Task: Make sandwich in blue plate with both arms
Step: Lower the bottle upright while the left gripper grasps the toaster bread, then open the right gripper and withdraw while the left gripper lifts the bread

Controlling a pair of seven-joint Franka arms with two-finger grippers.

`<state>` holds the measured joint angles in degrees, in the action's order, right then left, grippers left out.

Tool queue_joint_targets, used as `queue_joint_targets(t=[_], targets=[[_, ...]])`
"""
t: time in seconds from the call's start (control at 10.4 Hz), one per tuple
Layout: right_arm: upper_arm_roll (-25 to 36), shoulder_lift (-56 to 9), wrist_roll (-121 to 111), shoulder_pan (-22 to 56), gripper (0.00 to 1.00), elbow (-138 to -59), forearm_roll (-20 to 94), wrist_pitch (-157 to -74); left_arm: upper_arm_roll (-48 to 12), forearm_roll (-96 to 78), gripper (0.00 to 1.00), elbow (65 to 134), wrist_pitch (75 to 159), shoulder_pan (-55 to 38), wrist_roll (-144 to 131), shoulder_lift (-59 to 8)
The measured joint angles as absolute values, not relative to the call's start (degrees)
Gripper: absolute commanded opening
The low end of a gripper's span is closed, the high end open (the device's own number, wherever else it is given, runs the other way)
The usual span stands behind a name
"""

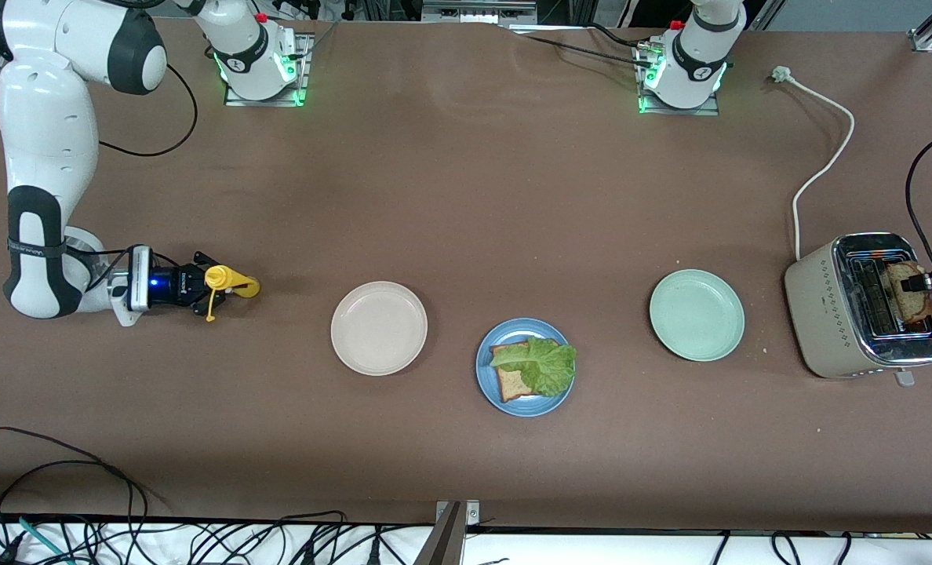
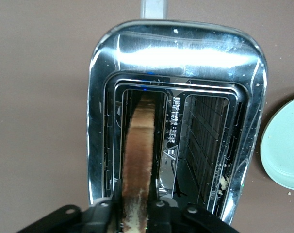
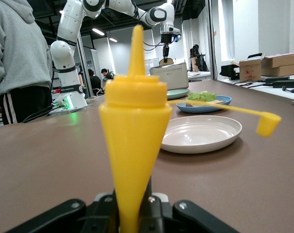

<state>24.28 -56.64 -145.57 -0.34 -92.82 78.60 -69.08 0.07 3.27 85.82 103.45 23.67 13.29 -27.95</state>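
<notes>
The blue plate (image 1: 488,375) holds one bread slice under lettuce (image 1: 540,363). The top slice (image 2: 137,160) sits in the toaster (image 1: 827,314), pinched by the left pincer (image 2: 133,209). The right pincer (image 3: 132,206) grips a yellow sauce bottle (image 3: 135,141) low over the table (image 1: 466,196).

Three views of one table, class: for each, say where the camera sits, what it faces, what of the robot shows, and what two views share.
Front view: high across the table, facing both arms' bases; the blue plate lies nearest.
Left wrist view: looks down into the toaster; left gripper on the toast slice.
Right wrist view: low, looks along the table; right gripper holds the yellow squeeze bottle.
Shared: the toaster shows in all.
</notes>
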Motion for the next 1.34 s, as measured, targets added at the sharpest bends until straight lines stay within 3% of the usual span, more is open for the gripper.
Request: queue_joint_targets(t=[0.1,0.29,0.86,1.34], targets=[[24.3,-56.8,-145.6,-0.4,0.45,-92.7,78.6,-69.1,0.1,3.3,0.0,85.8,103.4,23.7,13.7,-28.0],[24.3,-57.4,-145.6,-0.4,1.0,-92.0,78.6,-69.1,0.1,3.3,0.0,85.8,103.4,23.7,14.0,-28.0],[24.5,-57.6,-144.1,-2.3,1.0,-91.3,78.6,-69.1,-0.3,3.3,0.0,84.3,99.2,23.6,14.0,-24.2],[25.7,-56.5,-128.9,-6.9,1.0,-83.4,71.0,-67.5,-0.5,3.3,0.0,82.2,91.6,23.6,17.4,-16.4]])
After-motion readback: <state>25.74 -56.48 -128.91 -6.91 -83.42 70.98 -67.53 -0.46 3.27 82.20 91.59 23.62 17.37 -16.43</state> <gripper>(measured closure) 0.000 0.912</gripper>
